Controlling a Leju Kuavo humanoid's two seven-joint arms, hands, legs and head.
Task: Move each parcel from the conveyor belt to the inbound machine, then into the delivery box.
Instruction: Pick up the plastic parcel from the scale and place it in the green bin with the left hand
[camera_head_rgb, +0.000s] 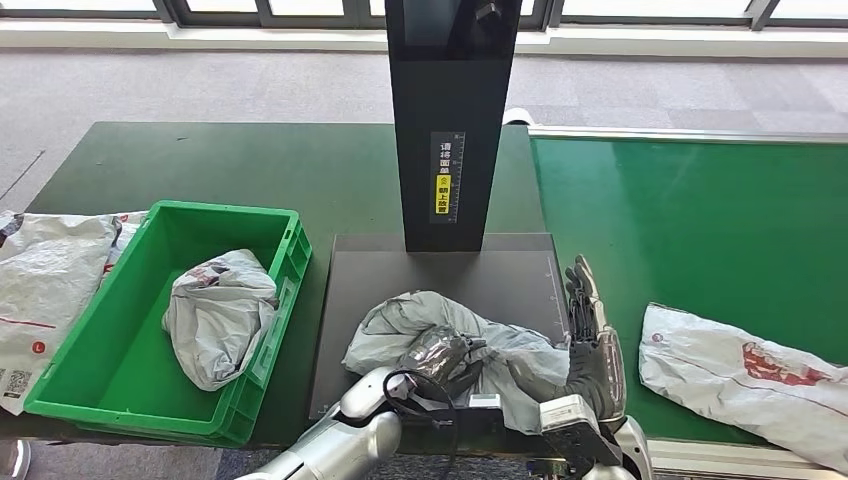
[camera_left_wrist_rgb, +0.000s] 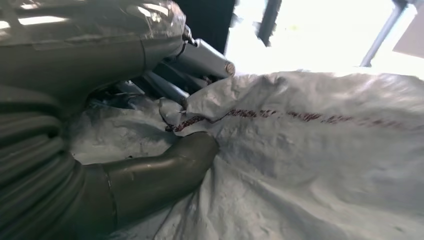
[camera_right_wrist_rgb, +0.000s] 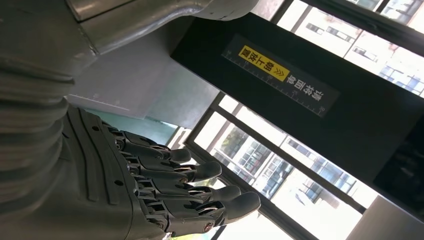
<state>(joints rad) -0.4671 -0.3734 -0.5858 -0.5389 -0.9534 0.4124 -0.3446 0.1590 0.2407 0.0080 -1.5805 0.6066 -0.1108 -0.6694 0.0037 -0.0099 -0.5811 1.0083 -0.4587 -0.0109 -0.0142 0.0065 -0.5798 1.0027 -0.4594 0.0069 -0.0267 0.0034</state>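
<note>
A crumpled grey parcel (camera_head_rgb: 425, 325) lies on the dark platform (camera_head_rgb: 450, 270) of the inbound machine, in front of its black column (camera_head_rgb: 450, 120). My left hand (camera_head_rgb: 440, 355) grips the parcel from the near side. In the left wrist view the thumb (camera_left_wrist_rgb: 160, 172) and the fingers pinch a fold of the parcel (camera_left_wrist_rgb: 310, 150). My right hand (camera_head_rgb: 590, 335) stands open at the parcel's right edge, fingers stretched out flat (camera_right_wrist_rgb: 190, 185) and holding nothing. A white parcel with red print (camera_head_rgb: 740, 370) lies on the green conveyor belt (camera_head_rgb: 690, 220). The green delivery box (camera_head_rgb: 225, 212) holds another grey parcel (camera_head_rgb: 220, 315).
Several white parcels (camera_head_rgb: 45, 290) lie on the dark green table left of the box. The black column with its yellow label (camera_right_wrist_rgb: 325, 100) rises close behind the platform. Grey carpet and windows lie beyond the table.
</note>
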